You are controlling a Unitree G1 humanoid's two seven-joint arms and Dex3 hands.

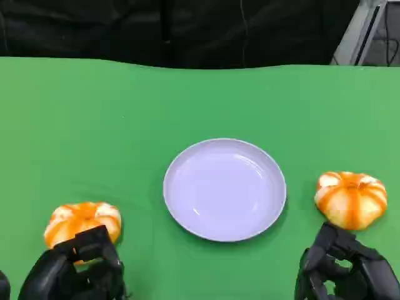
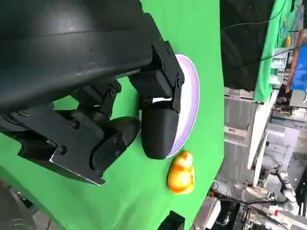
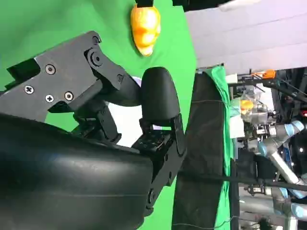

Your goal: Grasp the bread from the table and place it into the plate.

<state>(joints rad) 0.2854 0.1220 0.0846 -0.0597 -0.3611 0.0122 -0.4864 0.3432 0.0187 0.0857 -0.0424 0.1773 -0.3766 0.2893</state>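
Two orange-and-white striped breads lie on the green table. One bread (image 1: 82,220) is at the near left, the other bread (image 1: 351,199) at the right of the white plate (image 1: 225,187), which sits in the middle with nothing in it. My left hand (image 1: 76,270) hovers just in front of the left bread and hides its near edge; it holds nothing. My right hand (image 1: 347,269) is just short of the right bread, fingers closed, also holding nothing. Past the left hand (image 2: 120,129), the left wrist view has the plate (image 2: 192,91) and the right bread (image 2: 181,172). Beyond the right hand (image 3: 120,96), the right wrist view has the left bread (image 3: 145,23).
The green cloth (image 1: 125,119) covers the table up to a dark backdrop at the far edge. Metal framing (image 1: 365,31) stands at the far right corner. Open cloth lies around the plate on every side.
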